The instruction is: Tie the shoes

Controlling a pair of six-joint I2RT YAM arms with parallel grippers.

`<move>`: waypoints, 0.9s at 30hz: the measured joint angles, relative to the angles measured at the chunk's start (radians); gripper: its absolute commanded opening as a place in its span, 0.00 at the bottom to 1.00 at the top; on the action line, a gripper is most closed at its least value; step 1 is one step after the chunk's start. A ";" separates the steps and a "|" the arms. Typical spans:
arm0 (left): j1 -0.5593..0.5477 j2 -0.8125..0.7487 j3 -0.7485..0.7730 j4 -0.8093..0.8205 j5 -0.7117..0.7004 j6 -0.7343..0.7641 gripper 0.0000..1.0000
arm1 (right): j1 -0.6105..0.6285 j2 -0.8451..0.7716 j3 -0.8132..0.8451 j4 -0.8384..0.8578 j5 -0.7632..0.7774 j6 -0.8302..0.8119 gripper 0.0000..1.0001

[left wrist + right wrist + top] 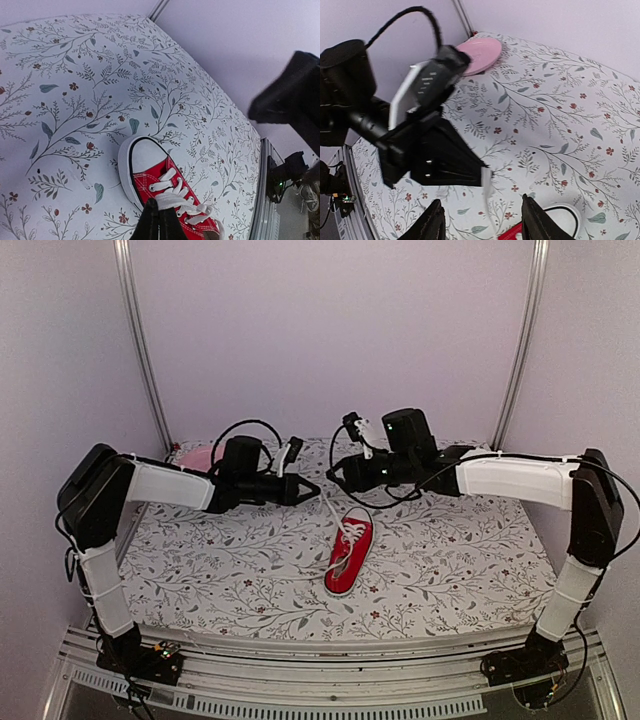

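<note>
The small red sneaker [349, 556] with white laces lies mid-table, toe toward the arms. My left gripper [311, 489] is shut on a white lace [331, 508] and holds it taut, up and to the left of the shoe. In the left wrist view the closed fingers [159, 223] pinch the lace [176, 200] above the shoe [146, 182]. My right gripper [333, 472] is open and empty, facing the left gripper's tip. In the right wrist view its fingers [432, 222] stand wide apart; the left gripper [445, 160] and its lace end [487, 184] show between them, and the shoe's toe [560, 220] below.
A pink plate [198, 456] lies at the table's back left corner, also in the right wrist view [480, 52]. The floral tablecloth [450, 550] covers the table. Walls and metal posts [140, 340] close in the back.
</note>
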 measured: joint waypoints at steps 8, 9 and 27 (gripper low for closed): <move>-0.011 0.000 0.000 0.019 0.010 0.000 0.00 | -0.084 0.126 0.064 -0.092 -0.084 -0.006 0.52; -0.011 0.000 0.000 0.020 0.010 0.000 0.00 | -0.078 0.136 0.074 -0.098 -0.104 -0.011 0.52; -0.023 0.000 0.000 0.035 0.000 -0.005 0.22 | -0.073 0.215 0.154 -0.111 -0.190 -0.054 0.02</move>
